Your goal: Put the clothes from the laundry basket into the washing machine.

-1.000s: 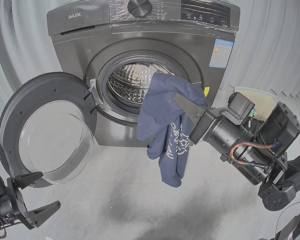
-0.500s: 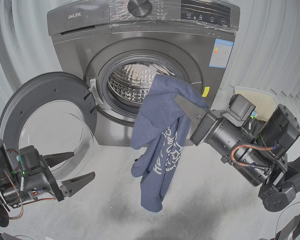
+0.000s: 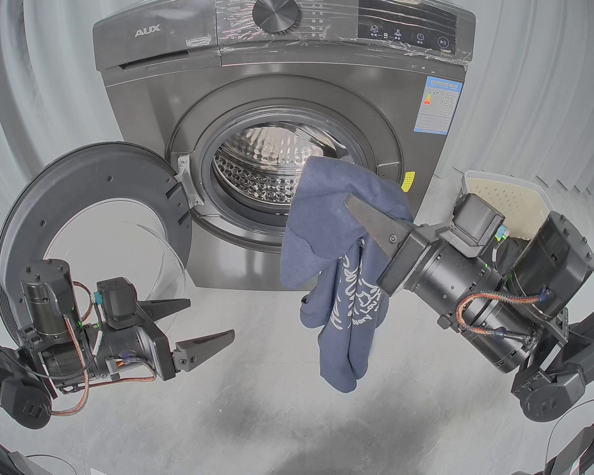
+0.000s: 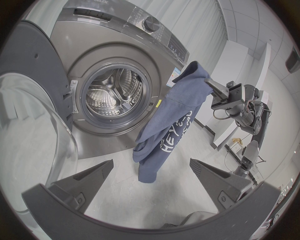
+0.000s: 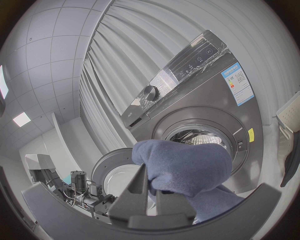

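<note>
- My left gripper [image 3: 210,318] is held well above the floor. Its two fingers are spread wide with nothing between them.
- My right gripper [image 3: 351,203] is clamped tight on the top fold of a blue sweatshirt [image 3: 322,229]. I hold it in the air in front of the washing machine's opening, and the left wrist view shows it apart from the machine.
- The sweatshirt hangs free above the floor, with white lettering running down its front.
- The floor [image 3: 247,396] is smooth, pale grey and faintly mottled.
- The round door [image 3: 93,185] stands swung open on my left, its clear glass bowl facing me.
- The washing machine [image 3: 154,105] is a dark grey front loader.
  - A brand mark sits at its top left corner, with a dial [image 3: 275,13] and a touch panel under crinkled plastic film.
  - A blue and white label [image 3: 438,105] sits at the upper right of the front.
  - A small yellow sticker [image 3: 408,180] sits beside the opening.
- The laundry basket [image 3: 513,198] is white and perforated, and stands on the floor to the right of the machine, behind my right arm.
- A pale pleated curtain [image 3: 532,93] hangs behind the machine.
- The left wrist view looks straight into the steel drum [image 4: 114,93] and shows its raised ribs.
- The right wrist view takes in a tiled ceiling [image 5: 47,47] with a lit panel [image 5: 22,118].
</note>
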Available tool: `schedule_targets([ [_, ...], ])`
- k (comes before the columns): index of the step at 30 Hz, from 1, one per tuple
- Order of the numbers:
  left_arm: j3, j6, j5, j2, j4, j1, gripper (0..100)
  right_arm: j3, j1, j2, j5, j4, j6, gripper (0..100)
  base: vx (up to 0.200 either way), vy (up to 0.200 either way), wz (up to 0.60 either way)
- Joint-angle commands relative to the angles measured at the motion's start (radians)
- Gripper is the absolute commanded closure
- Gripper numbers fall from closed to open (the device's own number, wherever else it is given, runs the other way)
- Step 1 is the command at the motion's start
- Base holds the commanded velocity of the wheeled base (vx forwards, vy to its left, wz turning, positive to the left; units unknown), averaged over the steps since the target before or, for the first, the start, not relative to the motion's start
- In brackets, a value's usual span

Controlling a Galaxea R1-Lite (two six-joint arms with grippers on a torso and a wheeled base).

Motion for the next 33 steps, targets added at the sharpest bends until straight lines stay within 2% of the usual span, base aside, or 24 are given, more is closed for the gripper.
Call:
schedule_targets([
  [1, -0.017, -0.002, 0.001, 0.055, -0.004, -0.008, 0, 0.000, 0.003, 0.000, 0.000, 0.000, -0.001, 100, 0.000, 0.000, 0.00],
  [19, -0.143, -0.008, 0.022, 0.278, -0.077, -0.017, 0, -0.003, 0.012, 0.002, 0.002, 0.001, -0.009, 100, 0.000, 0.000, 0.00],
  [27, -0.171, -0.008, 0.022, 0.339, -0.080, -0.068, 0, -0.005, 0.021, 0.007, 0.002, 0.001, -0.009, 100, 0.000, 0.000, 0.00],
  [33, -0.209, -0.008, 0.033, 0.414, -0.122, -0.073, 0, -0.002, 0.026, 0.007, 0.002, 0.001, -0.009, 100, 0.000, 0.000, 0.00],
])
